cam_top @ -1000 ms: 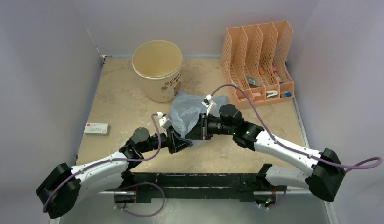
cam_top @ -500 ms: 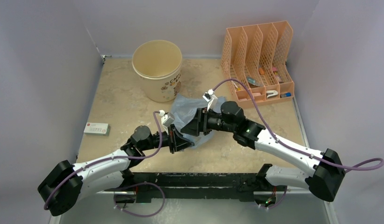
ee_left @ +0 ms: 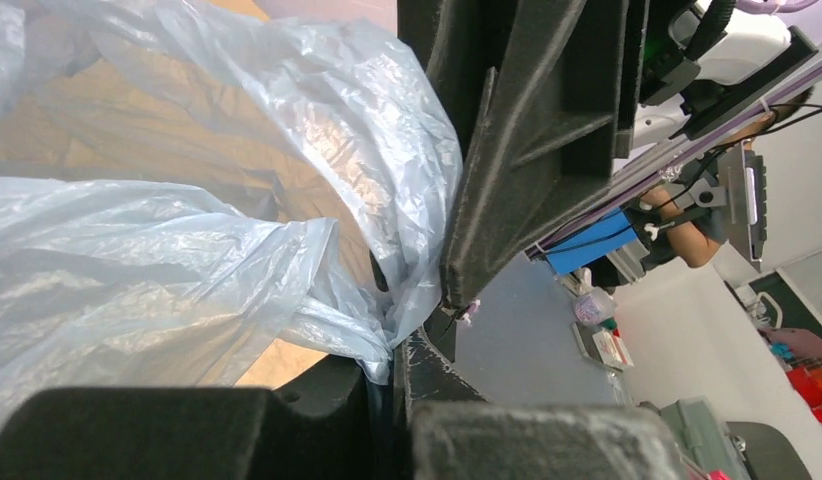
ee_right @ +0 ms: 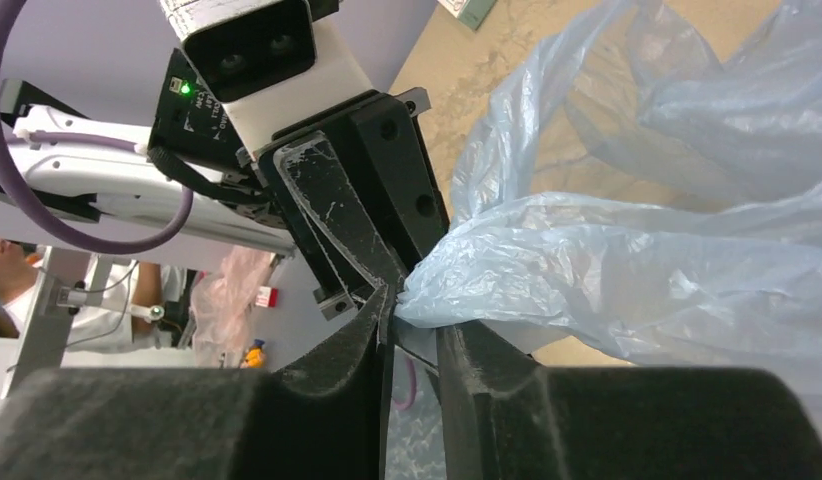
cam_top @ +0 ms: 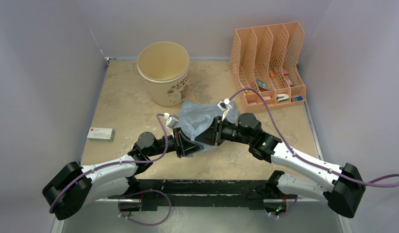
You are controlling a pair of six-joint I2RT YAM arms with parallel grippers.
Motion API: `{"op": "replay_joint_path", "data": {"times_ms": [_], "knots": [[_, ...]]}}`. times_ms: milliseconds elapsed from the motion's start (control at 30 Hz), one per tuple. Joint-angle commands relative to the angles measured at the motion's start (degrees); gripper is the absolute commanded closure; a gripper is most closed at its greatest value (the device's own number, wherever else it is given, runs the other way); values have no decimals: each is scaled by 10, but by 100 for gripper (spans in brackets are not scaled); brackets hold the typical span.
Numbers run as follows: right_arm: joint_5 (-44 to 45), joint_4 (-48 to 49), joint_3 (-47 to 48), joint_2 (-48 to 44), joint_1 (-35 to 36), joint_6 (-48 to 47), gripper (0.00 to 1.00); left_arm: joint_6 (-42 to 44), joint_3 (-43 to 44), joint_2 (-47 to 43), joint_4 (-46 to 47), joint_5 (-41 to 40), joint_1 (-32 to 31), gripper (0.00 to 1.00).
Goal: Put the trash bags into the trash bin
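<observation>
1 ea. — bag [cam_top: 197,121], bin [cam_top: 166,95], file rack [cam_top: 268,63], sm. box [cam_top: 100,134].

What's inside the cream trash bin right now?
Only bare cream inner wall shows inside the trash bin; the near rim hides part of its floor. The trash bag is outside it.

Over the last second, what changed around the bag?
Left gripper clamped shut on the near edge of the trash bag, which bunched up toward it. Right gripper nudged left, then drew back right, jaws at that same edge, grip unclear. Trash bin, orange organizer, white box unmoved.
</observation>
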Motion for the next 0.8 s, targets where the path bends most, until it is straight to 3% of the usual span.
{"op": "replay_joint_path", "data": {"times_ms": [0, 100, 233, 467, 767], "knots": [[13, 38, 17, -3, -2, 9, 84, -14, 0, -2, 66, 10, -2, 95], [17, 38, 18, 0, -2, 42, 98, -7, -2, -16, 60, 8, -2, 76], [35, 121, -2, -13, -2, 129, 100, 11, -14, -38, 42, 4, -2, 61], [30, 173, -8, -7, -2, 212, 100, 20, -40, -18, 90, -26, -2, 56], [41, 156, -8, 9, -3, 213, 100, 16, -22, 34, 180, -13, -2, 48]]}}
